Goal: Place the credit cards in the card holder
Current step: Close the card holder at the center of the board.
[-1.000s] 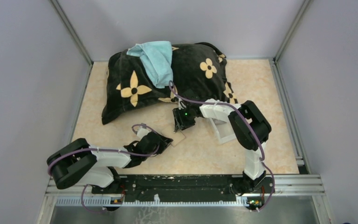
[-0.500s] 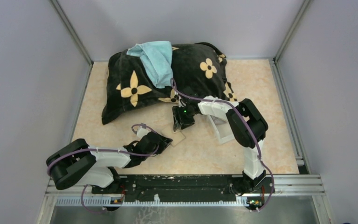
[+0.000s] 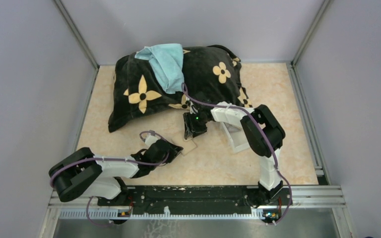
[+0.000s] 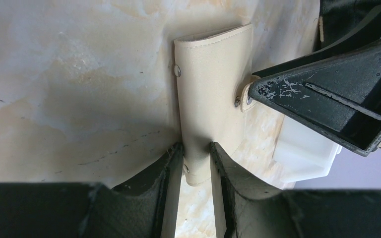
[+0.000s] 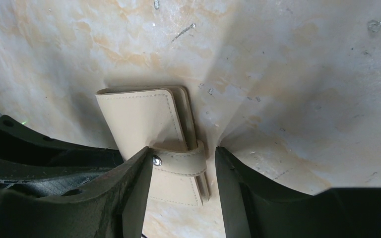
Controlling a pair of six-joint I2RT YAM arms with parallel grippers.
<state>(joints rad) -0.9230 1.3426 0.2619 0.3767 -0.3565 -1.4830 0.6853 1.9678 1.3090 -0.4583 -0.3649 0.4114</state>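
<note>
The tan card holder [image 3: 190, 147] lies closed on the table. My left gripper [image 3: 177, 148] is part open at its near edge; in the left wrist view one finger is beside the holder's edge and the other is over its top. My right gripper [image 3: 194, 131] is open above the holder's far side. In the right wrist view the holder [image 5: 144, 119] and its snap tab [image 5: 181, 161] sit between the spread fingers of the gripper [image 5: 183, 166], with the left finger [image 5: 134, 183] against the snap. No credit cards show in any view.
A black pillow with yellow flowers [image 3: 178, 84] and a light-blue cloth [image 3: 166, 64] fills the back of the table, just behind my right gripper. A white open tray [image 3: 237, 141] sits right of the holder, partly under my right arm; it also shows in the left wrist view [image 4: 302, 153].
My right arm has shifted slightly left and toward the pillow, its gripper staying over the holder. My left arm has not moved.
</note>
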